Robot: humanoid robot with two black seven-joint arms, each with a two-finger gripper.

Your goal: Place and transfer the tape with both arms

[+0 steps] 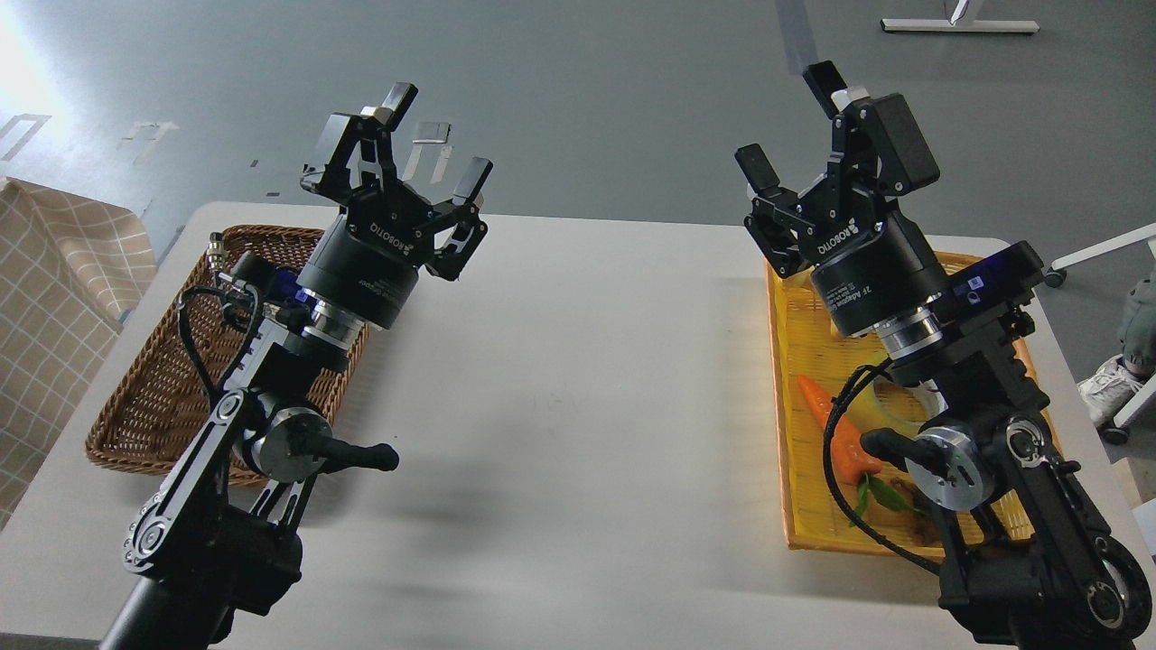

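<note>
While both grippers, left (pixel 435 135) and right (pixel 793 125), hover with jaws apart and empty, tape (pixel 890 403) sits in yellow tray (pixel 795 379), mostly hidden behind right arm.

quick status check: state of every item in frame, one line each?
left gripper: open, empty, raised above the table
right gripper: open, empty, raised above the table
tape: lying in the yellow tray, mostly hidden behind the right arm
carrot: lying flat in the yellow tray
yellow tray: on the table's right side, holding tape and carrot
wicker basket: on the table's left side, no contents visible
table: white, centre bare
</note>
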